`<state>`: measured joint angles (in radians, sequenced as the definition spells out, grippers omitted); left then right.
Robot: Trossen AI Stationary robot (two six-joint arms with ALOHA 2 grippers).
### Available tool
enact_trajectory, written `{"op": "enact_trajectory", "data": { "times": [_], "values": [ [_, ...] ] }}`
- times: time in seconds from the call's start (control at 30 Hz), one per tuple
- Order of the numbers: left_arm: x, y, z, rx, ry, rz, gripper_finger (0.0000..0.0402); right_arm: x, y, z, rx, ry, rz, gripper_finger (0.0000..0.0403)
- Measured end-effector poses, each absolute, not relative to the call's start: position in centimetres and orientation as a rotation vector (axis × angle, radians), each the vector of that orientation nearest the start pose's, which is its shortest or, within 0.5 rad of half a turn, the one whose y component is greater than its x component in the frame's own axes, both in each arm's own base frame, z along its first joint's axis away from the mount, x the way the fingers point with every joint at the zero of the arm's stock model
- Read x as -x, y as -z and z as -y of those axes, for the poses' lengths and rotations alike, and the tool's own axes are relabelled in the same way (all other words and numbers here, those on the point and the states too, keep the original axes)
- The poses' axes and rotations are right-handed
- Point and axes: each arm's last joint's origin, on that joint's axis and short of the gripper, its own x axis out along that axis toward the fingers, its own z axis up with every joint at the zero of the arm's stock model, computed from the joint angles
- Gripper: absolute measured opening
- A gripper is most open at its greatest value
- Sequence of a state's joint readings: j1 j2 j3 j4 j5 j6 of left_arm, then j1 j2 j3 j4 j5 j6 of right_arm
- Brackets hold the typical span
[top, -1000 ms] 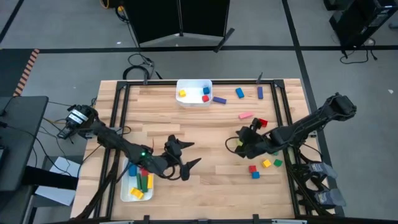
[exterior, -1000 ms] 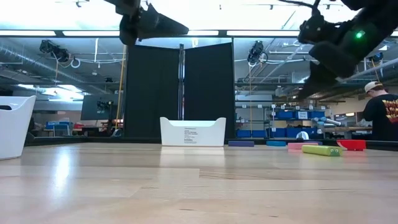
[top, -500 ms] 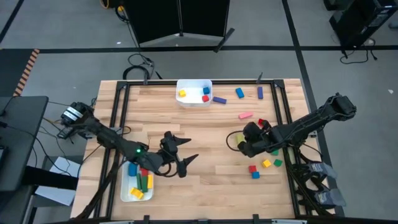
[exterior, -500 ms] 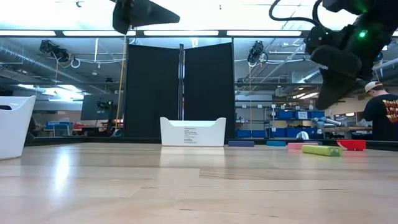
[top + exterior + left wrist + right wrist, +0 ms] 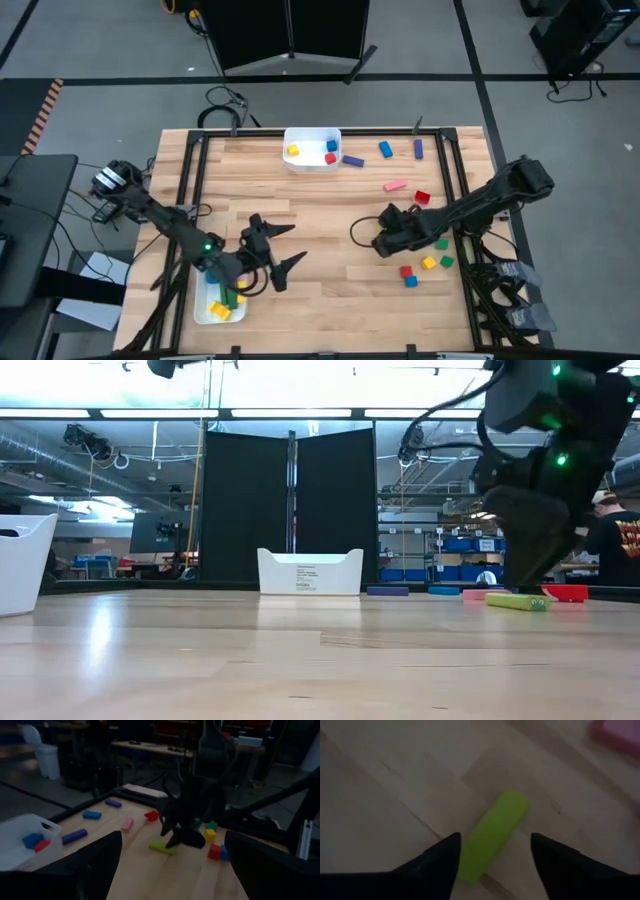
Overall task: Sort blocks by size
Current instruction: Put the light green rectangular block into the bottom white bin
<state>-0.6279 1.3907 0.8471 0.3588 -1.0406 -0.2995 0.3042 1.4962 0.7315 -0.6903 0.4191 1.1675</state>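
Fingers of my right gripper [image 5: 492, 857] stand spread, released, either side of the lime-green bar [image 5: 494, 836] lying right of table centre. My left gripper [image 5: 272, 258] hangs released beside the near-left tray [image 5: 203, 312].

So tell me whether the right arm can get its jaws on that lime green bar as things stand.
Probably yes. The right gripper hangs right over the lime green bar, jaws open with one to each side of it, and bare table around. Nothing looks to be in the way.

Right claw [image 5: 382, 243] hides the green bar [image 5: 492, 836] overhead; pink block [image 5: 620, 732] cropped.
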Motion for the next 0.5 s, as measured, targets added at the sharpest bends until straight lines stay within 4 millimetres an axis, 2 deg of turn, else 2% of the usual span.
{"op": "enact_trajectory", "data": {
  "times": [0.17, 0.27, 0.37, 0.5],
  "values": [
    [-24.2, -27.5, 16.3, 0.136, -0.480, -0.040, 0.0362, -22.6, -13.9, -5.6, -0.522, 0.882, -1.070, 0.0307],
    [-23.7, -27.6, 16.8, 0.116, -0.508, -0.034, 0.0362, -22.9, -13.6, -5.5, -0.550, 0.880, -1.076, 0.0319],
    [-23.5, -27.6, 17.0, 0.114, -0.520, -0.029, 0.0362, -23.3, -13.0, -5.5, -0.564, 0.880, -1.084, 0.0309],
    [-23.2, -27.7, 17.4, 0.132, -0.505, -0.021, 0.0362, -23.8, -12.2, -5.7, -0.567, 0.877, -1.083, 0.0264]
  ]
}}
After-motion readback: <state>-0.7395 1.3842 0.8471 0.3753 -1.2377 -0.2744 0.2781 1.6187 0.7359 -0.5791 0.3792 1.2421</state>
